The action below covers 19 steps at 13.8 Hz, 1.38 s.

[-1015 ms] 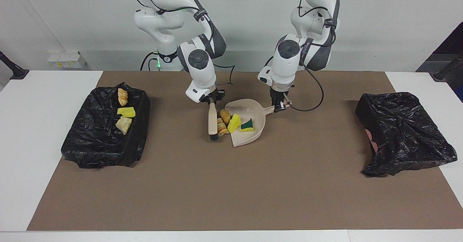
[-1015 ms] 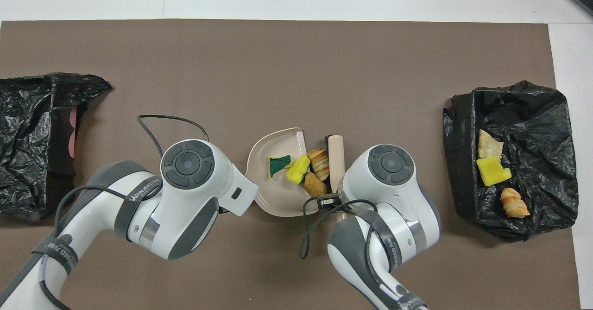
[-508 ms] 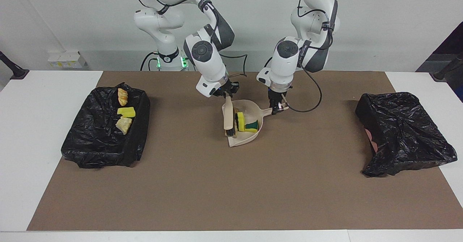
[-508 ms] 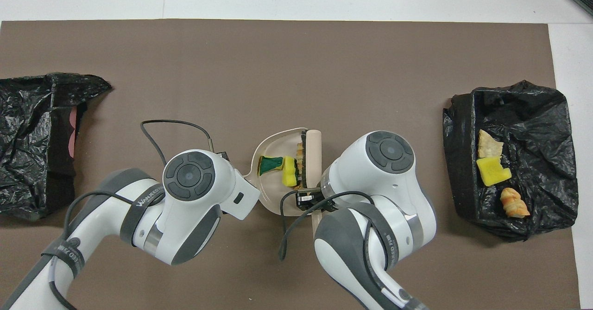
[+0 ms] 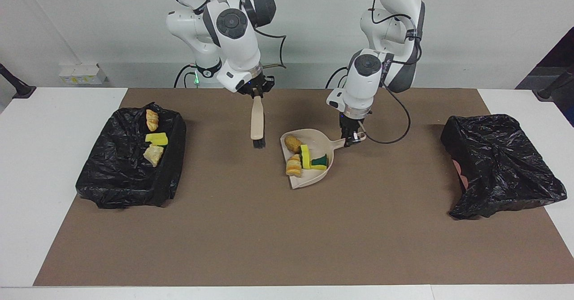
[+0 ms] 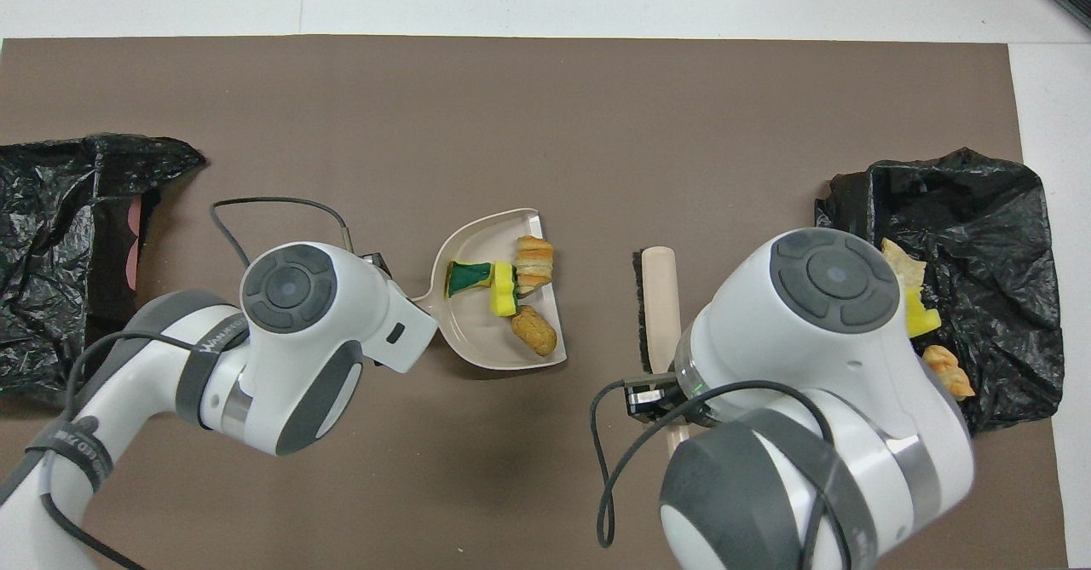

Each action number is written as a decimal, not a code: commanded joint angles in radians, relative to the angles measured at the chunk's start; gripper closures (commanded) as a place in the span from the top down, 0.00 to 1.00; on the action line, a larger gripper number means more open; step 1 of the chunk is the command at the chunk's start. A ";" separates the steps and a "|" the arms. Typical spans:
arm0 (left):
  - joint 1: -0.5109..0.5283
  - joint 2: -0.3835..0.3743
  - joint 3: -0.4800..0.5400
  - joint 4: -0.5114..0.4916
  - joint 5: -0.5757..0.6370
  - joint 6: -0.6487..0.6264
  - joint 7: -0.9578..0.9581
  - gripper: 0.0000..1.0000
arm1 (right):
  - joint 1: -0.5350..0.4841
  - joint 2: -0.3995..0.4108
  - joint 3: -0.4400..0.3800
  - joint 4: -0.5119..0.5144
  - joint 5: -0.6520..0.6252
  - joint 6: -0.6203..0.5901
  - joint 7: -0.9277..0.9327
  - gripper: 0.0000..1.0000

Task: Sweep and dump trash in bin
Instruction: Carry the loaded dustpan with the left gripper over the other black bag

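**Observer:** Where's the trash?

**Me:** Four scraps [image 5: 305,156] sit in the dustpan [image 5: 314,174], mid-worktop: two bread-like lumps, a yellow sponge chunk, the green-and-yellow wedge. Three more already lie in the black-lined bin [image 5: 112,179] toward the right arm's end.

**Observer:** And your grippers?

**Me:** My left gripper [image 5: 350,135] has its fingers clenched on the dustpan's handle. My right gripper [image 5: 255,91] grips the brush [image 5: 257,123], lifted clear beside the pan.

**Observer:** So which step?

**Me:** Sweeping looks done, I'd say; dumping is next. That calls for keeping the pan level on the way, then tipping over a bin. The other bin [image 5: 497,165] lies toward the left arm's end.

**Observer:** Any writing?

**Me:** Lettering on the left arm's strap, too blurred to read.
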<state>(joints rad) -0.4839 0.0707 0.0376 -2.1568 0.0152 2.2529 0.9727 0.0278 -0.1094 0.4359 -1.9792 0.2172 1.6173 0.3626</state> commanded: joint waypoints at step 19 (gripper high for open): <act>0.769 0.031 0.005 0.400 -0.115 -0.432 1.009 0.00 | 0.379 0.168 0.009 -0.296 0.022 0.512 0.294 0.00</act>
<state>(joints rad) 0.2209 0.0900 0.0501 -1.8046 -0.1007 1.8654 1.8919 0.4085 0.0626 0.4463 -2.2508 0.2493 2.0888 0.6811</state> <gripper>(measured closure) 0.692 0.736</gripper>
